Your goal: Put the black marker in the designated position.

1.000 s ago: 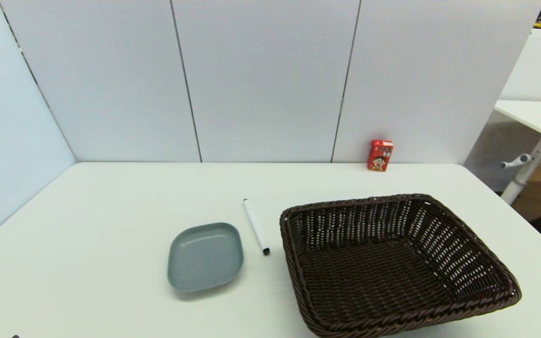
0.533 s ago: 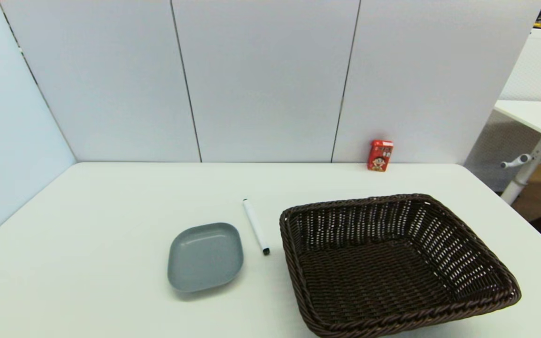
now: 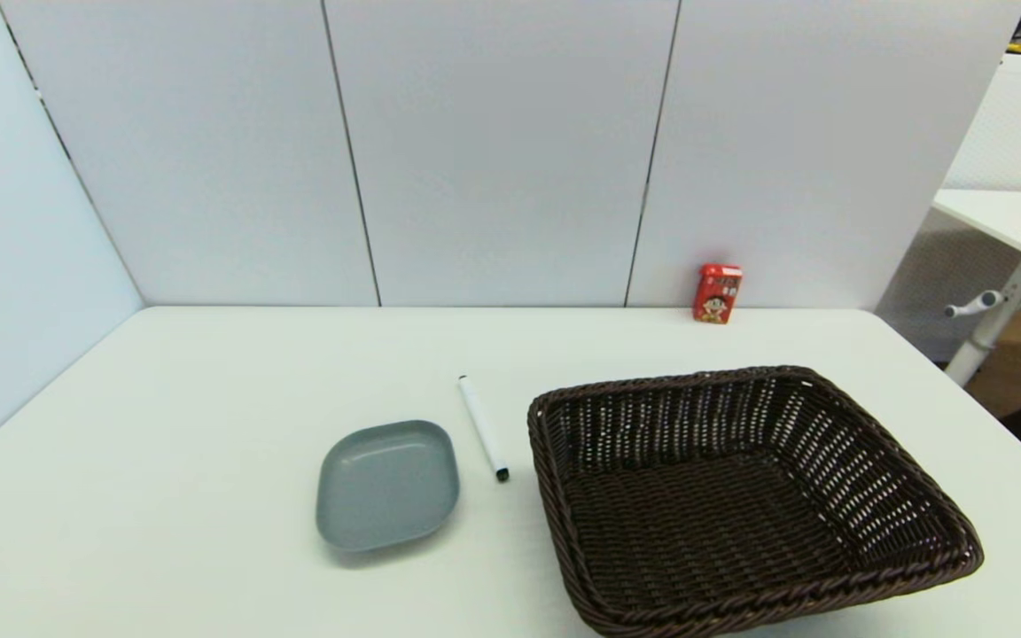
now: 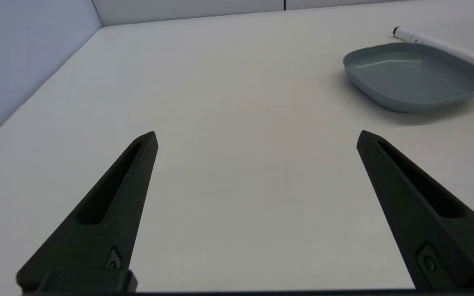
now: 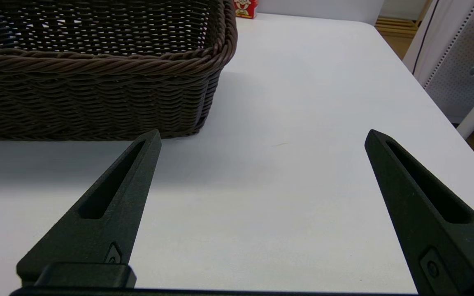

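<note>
The black marker (image 3: pixel 483 428) lies flat on the white table (image 3: pixel 209 372), between the grey dish (image 3: pixel 387 483) and the wicker basket (image 3: pixel 741 496), seemingly just clear of both. Both arms are out of the head view; the left gripper (image 4: pixel 256 137) and right gripper (image 5: pixel 262 136) hang spread wide, holding nothing, the marker partly hidden behind the dish.

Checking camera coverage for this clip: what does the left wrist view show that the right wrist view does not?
Only the left wrist view shows the marker, lying just beyond the dish, and the open, empty left gripper. Only the right wrist view shows the basket, the red carton and the open, empty right gripper. Both show bare white table.
</note>
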Controlling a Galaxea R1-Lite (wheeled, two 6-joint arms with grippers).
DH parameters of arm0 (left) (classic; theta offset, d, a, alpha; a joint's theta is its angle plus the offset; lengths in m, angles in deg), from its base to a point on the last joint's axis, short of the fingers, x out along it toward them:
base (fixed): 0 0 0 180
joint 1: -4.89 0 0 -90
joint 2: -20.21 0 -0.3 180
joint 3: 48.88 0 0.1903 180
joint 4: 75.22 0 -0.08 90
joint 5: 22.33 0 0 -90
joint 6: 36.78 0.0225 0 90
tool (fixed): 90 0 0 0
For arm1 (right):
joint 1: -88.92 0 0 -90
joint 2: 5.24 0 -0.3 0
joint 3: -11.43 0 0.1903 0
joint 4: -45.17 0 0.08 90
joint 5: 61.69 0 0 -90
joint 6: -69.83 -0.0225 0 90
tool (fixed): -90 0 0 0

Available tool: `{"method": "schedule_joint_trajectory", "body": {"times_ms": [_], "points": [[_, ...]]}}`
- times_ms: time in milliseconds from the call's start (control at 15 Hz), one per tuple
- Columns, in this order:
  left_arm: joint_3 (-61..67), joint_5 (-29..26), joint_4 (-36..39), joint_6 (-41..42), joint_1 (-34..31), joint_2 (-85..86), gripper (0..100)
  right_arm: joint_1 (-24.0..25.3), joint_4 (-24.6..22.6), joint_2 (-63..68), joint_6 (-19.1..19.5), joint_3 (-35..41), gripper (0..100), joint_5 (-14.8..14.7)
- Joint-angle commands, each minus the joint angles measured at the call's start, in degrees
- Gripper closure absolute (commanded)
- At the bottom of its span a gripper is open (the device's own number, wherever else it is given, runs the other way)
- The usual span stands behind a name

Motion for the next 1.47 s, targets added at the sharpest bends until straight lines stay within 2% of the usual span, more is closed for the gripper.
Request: {"method": "schedule_joint_trajectory", "body": {"times_ms": [67,1467], "points": [[0.21,0.78,0.02,-3.34,0.00,0.05,0,0.00,0.02,0.07,0.04,0.00,0,0.01],[0.21,1.31,0.11,-3.51,0.00,0.05,0,0.00,0.02,0.07,0.83,0.00,0,0.10]]}}
